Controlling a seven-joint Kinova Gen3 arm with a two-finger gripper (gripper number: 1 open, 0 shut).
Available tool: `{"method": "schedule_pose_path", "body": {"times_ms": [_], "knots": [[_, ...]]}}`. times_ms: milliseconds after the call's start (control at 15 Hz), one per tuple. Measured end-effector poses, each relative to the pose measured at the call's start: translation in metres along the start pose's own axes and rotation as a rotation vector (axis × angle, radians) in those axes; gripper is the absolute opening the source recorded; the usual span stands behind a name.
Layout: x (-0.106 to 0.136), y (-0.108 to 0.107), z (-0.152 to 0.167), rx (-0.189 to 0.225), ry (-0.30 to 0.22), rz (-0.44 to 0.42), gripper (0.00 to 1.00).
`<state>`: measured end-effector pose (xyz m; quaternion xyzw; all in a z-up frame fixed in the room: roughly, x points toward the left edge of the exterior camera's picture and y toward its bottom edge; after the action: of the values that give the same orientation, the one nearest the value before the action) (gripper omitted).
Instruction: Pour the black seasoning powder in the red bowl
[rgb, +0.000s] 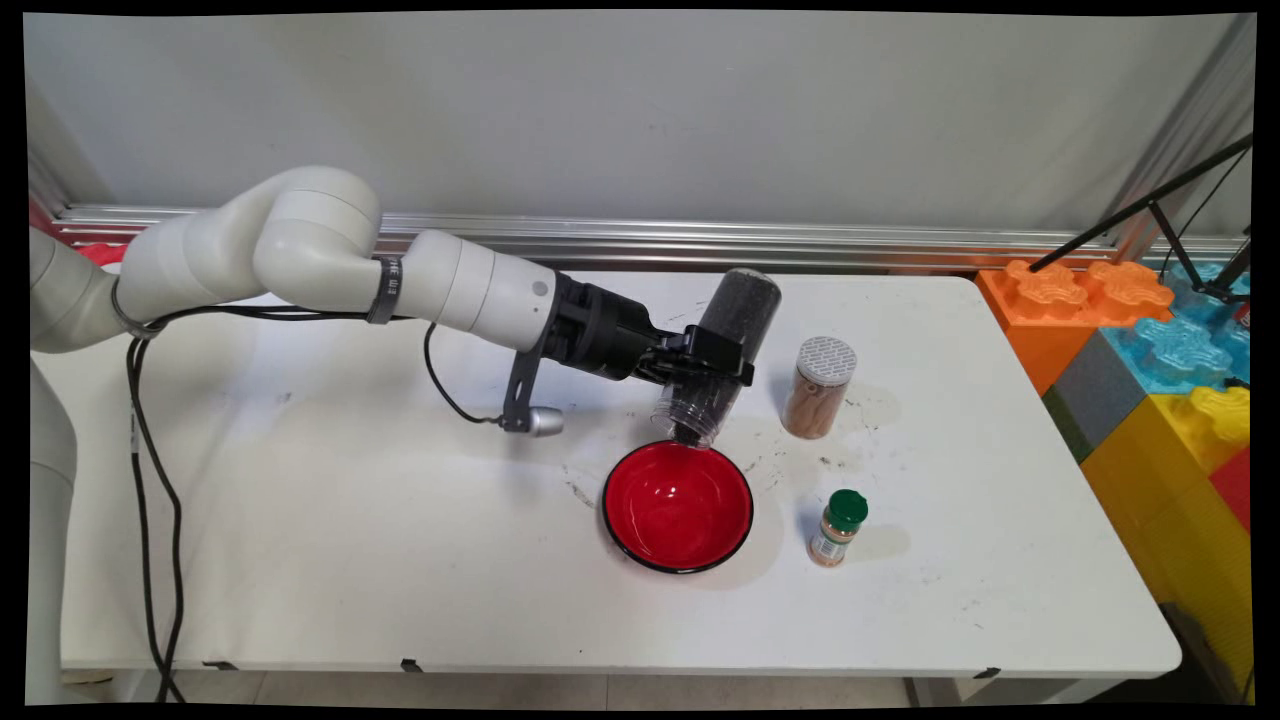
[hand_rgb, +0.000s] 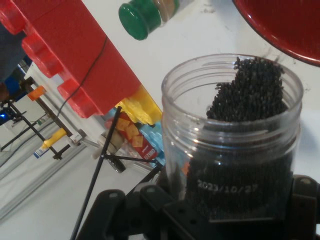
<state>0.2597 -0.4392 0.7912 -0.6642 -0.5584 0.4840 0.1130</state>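
From above, the claw (rgb: 712, 372) is clamped round a clear jar (rgb: 722, 352) of black grains, tipped mouth-down over the far rim of a red bowl (rgb: 678, 506) near the middle of the white table (rgb: 350, 520). Toward the right edge stand a capped jar of brown sticks (rgb: 818, 387) and, nearer the front, a green-lidded spice bottle (rgb: 838, 527). Coloured blocks (rgb: 1150, 350) sit beyond the right edge. In the hand view, the jar (hand_rgb: 235, 145) fills the lower right of the frame, grains (hand_rgb: 250, 92) sliding toward its open mouth, bowl (hand_rgb: 285, 25) and green lid (hand_rgb: 141, 19) beyond.
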Motion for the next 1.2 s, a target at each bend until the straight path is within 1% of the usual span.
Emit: {"method": "schedule_pose_path", "body": {"times_ms": [1200], "knots": [[-0.0025, -0.0090, -0.0055, 0.027, -0.001, 0.081, 0.00]]}}
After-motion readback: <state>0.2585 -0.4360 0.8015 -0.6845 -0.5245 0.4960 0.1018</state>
